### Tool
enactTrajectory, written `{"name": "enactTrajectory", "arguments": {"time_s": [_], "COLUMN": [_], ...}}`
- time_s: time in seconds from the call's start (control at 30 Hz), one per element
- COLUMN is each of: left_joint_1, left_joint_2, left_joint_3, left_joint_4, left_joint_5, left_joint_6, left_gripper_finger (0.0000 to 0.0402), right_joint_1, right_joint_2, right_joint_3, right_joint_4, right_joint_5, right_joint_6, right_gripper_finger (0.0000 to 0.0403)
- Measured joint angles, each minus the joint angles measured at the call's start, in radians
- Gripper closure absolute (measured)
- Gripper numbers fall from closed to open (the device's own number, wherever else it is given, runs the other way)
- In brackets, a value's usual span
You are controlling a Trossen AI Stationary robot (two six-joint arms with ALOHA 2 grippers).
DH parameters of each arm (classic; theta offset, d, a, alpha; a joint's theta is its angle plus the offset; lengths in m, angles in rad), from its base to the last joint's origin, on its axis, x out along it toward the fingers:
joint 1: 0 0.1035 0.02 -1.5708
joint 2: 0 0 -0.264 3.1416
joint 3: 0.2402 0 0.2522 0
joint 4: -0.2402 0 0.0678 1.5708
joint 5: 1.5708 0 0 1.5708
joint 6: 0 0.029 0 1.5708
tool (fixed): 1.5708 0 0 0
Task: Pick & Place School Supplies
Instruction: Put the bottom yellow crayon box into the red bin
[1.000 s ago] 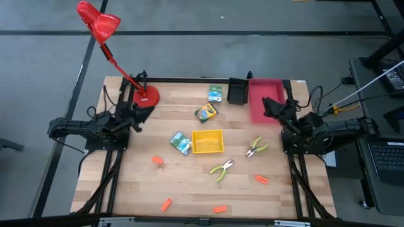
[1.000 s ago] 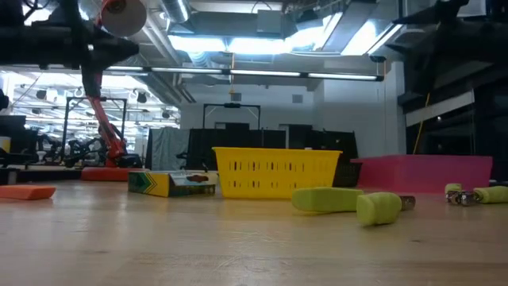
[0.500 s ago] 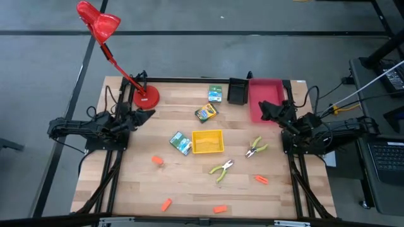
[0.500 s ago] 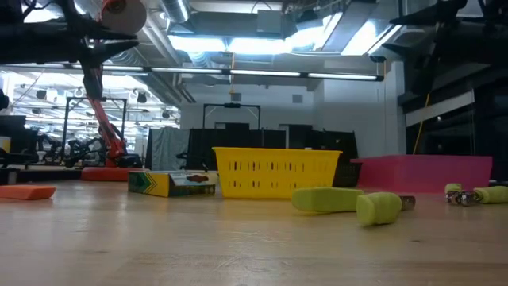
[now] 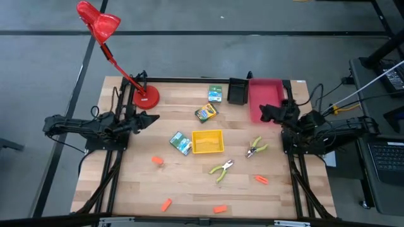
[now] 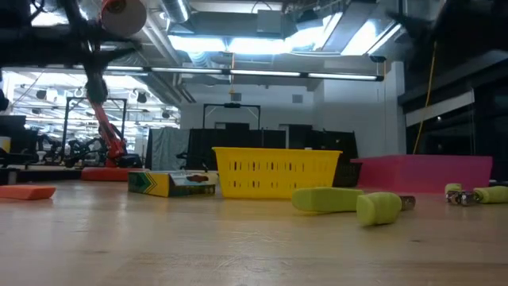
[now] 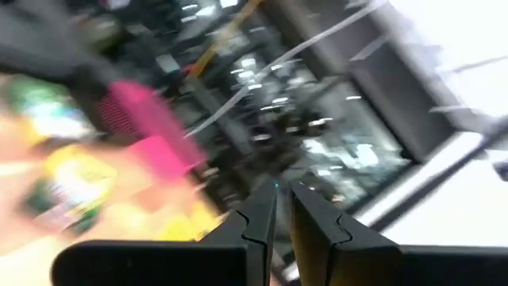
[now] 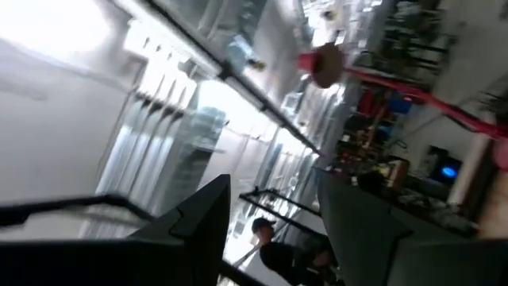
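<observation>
Overhead view, front edge to rear. Near the front edge of the wooden tabletop (image 5: 189,189) lie two orange pieces (image 5: 166,204) (image 5: 219,209); two more sit farther in, one at left (image 5: 156,161) and one at right (image 5: 261,180). Two yellow-green-handled pliers-like tools (image 5: 221,168) (image 5: 255,148) lie right of centre, apart from each other. The yellow basket (image 5: 207,142) stands at centre; nothing shows in it. A printed box (image 5: 180,143) lies just beside its left wall, a second box (image 5: 206,113) behind it, and a third (image 5: 215,94) near the rear edge. The black bin (image 5: 237,91) and the pink tray (image 5: 264,99) stand side by side at the rear right; nothing shows in either. The red desk lamp (image 5: 146,96) has its base at the rear left corner. The left end effector (image 5: 150,118) hovers by the left edge, fingers nearly together, holding nothing. The right end effector (image 5: 264,112) hovers over the pink tray's near end, fingers spread, holding nothing. The first printed box lies between the basket and the left edge.
</observation>
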Motion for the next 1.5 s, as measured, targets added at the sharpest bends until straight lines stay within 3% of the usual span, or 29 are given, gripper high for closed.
{"name": "enactTrajectory", "arguments": {"time_s": [0.13,0.23,0.37,0.57,0.73,0.87,1.03,1.13,1.23,1.4,1.5], "left_joint_1": [-0.011,-0.009,-0.012,-0.04,-0.071,-0.122,-0.241,-0.34,-0.456,-0.601,-0.631], "left_joint_2": [0.084,0.145,0.258,0.502,0.75,0.917,1.053,1.119,1.184,1.312,1.405], "left_joint_3": [0.02,0.06,0.155,0.359,0.57,0.666,0.717,0.75,0.805,0.875,0.898], "left_joint_4": [0.211,0.247,0.131,-0.044,-0.479,-0.564,-0.56,-0.644,-0.752,-0.814,-0.813], "left_joint_5": [0.025,0.081,0.159,0.242,0.305,0.305,0.266,0.209,0.103,-0.177,-0.227], "left_joint_6": [0.121,0.192,0.2,0.387,0.485,0.496,0.531,0.53,0.505,0.477,0.473], "left_gripper_finger": [0.037,0.037,0.037,0.0371,0.037,0.0371,0.0371,0.0371,0.0371,0.0371,0.0371], "right_joint_1": [0.0,-0.003,-0.011,-0.025,-0.025,-0.024,0.0,0.019,0.051,0.086,0.101], "right_joint_2": [0.05,0.094,0.126,0.155,0.161,0.161,0.161,0.161,0.161,0.16,0.16], "right_joint_3": [0.117,0.207,0.303,0.395,0.416,0.419,0.419,0.419,0.419,0.419,0.419], "right_joint_4": [-0.055,-0.171,-0.332,-0.542,-0.577,-0.577,-0.566,-0.519,-0.443,-0.425,-0.424], "right_joint_5": [-0.049,-0.054,-0.056,-0.107,-0.134,-0.135,-0.158,-0.149,-0.128,-0.122,-0.118], "right_joint_6": [-0.144,-0.228,-0.266,-0.281,-0.282,-0.236,-0.164,-0.146,-0.163,-0.185,-0.184], "right_gripper_finger": [0.0207,0.0207,0.0207,0.0207,0.0207,0.0207,0.0207,0.0207,0.0207,0.0207,0.0207]}}
